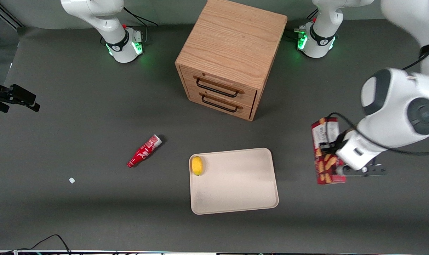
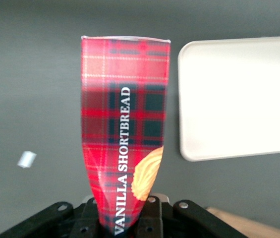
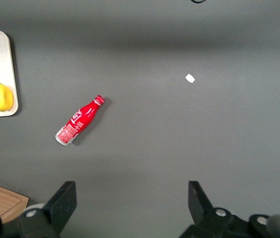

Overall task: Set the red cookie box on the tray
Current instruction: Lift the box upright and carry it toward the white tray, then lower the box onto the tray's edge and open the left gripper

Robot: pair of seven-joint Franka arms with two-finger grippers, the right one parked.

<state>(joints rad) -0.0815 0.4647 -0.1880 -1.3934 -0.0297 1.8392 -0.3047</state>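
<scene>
Tartan-red cookie box [image 1: 326,151] is hanging clamped in the gripper [image 1: 336,166], seemingly lifted, at three o'clock from the tray [image 1: 235,191], awaiting transfer.

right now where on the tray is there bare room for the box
Most of the tray is bare. The only thing on it is a lemon, at the corner nearest the bottle; keep off that edge. The gripper, toward the working arm's end of the table, holds the box beside the tray, not yet over it.
</scene>
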